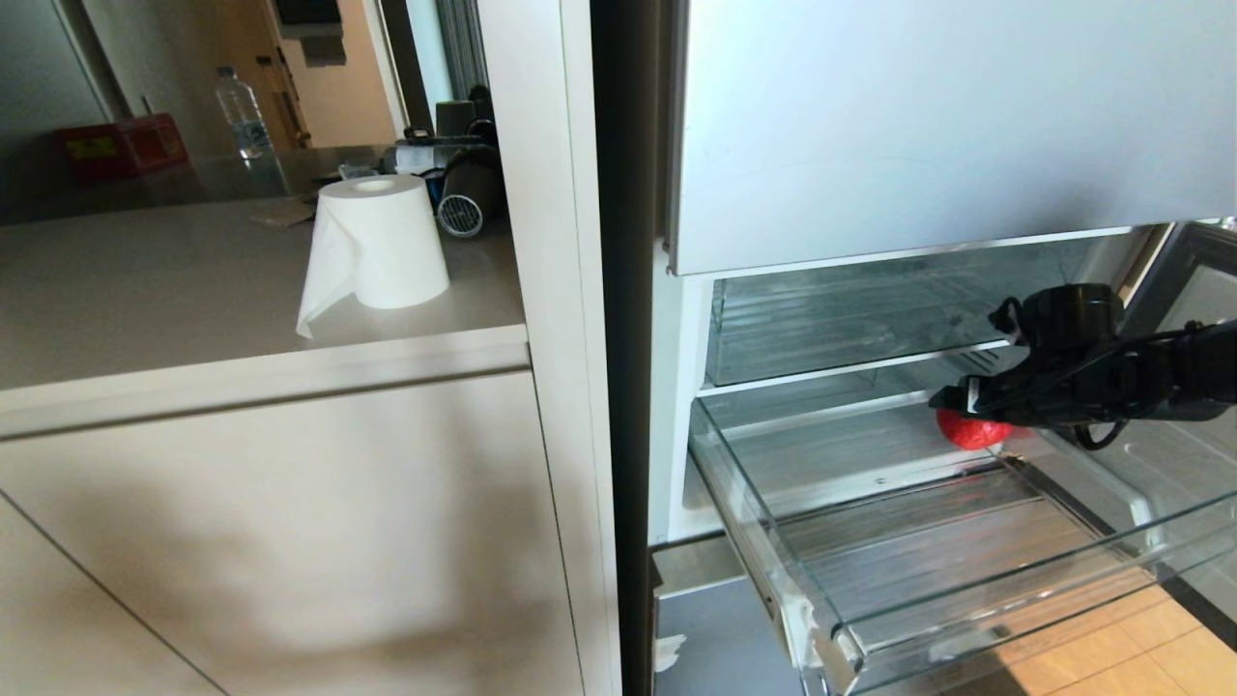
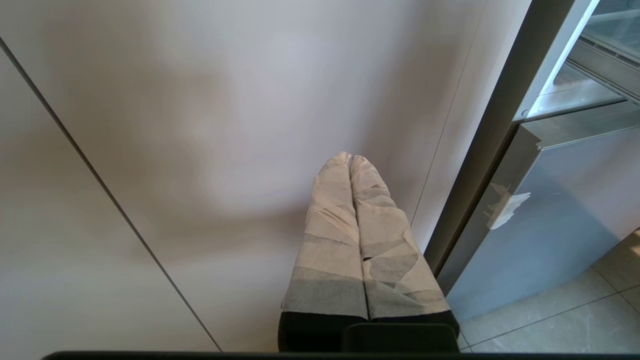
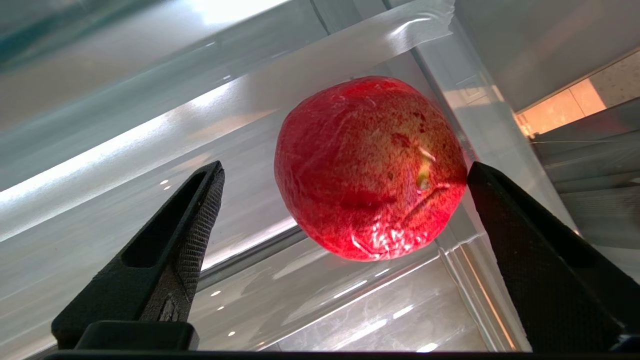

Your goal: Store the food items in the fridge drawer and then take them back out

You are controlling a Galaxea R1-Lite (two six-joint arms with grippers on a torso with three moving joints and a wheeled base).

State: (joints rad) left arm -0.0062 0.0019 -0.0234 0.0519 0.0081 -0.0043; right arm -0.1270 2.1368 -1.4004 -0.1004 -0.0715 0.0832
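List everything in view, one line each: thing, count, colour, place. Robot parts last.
fruit: one, red, at the back of the fridge drawer, near its right wall.
fridge drawer: one, clear, pulled out, torn white tape at its front corner.
upper clear bin: one, clear, above the drawer.
paper roll: one, white, on the beige counter.
water bottle: one, clear, far back on the counter.
red box: one, back left.
right pincer: black, open, fingers either side of the fruit.
left pincer: tape-wrapped, shut, facing the beige cabinet.
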